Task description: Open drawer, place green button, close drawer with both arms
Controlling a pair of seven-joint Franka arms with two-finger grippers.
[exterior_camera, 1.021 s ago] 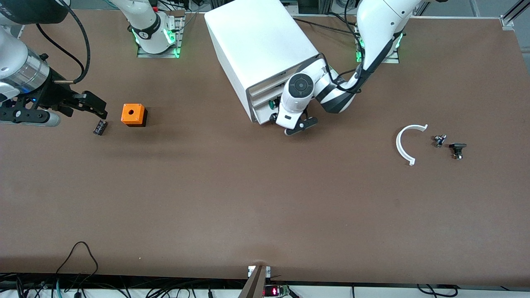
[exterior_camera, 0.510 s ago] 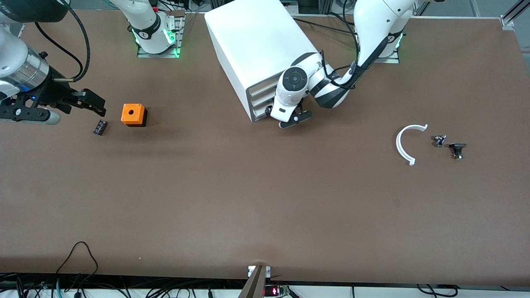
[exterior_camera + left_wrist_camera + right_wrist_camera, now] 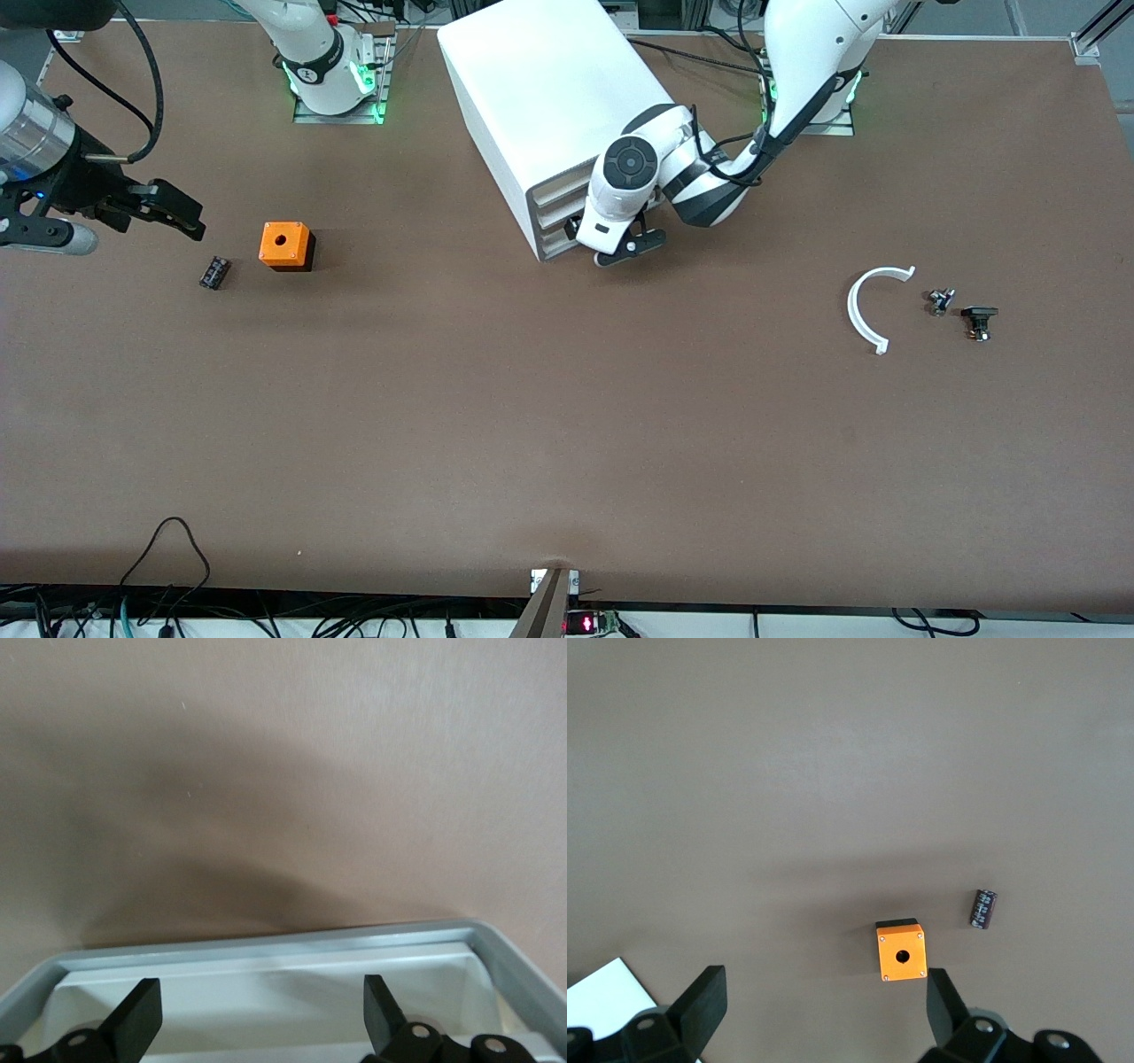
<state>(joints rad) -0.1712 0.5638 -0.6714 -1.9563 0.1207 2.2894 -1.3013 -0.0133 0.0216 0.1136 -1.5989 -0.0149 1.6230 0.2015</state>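
The white cabinet [image 3: 549, 97] stands between the arms' bases. Its lowest drawer [image 3: 556, 242] sits flush with the two above it. My left gripper [image 3: 604, 244] is open and empty, right against the drawer fronts. In the left wrist view its fingers [image 3: 142, 1019] straddle the white drawer face [image 3: 266, 992] inside the cabinet's grey rim [image 3: 266, 943]. The button is hidden. My right gripper [image 3: 173, 211] is open and empty, up over the table at the right arm's end, near the orange cube [image 3: 285, 245]. The right wrist view shows its fingers [image 3: 700, 1005] and the cube [image 3: 901, 950].
A small black cylinder part [image 3: 214, 272] lies beside the orange cube and shows in the right wrist view [image 3: 984, 908]. A white curved strip [image 3: 870, 308] and two small dark parts [image 3: 941, 301] [image 3: 979, 321] lie toward the left arm's end.
The lowest drawer stood slightly out with a green cap showing; my left gripper has pushed in against it and it is now flush. My right gripper has drawn away from the cube.
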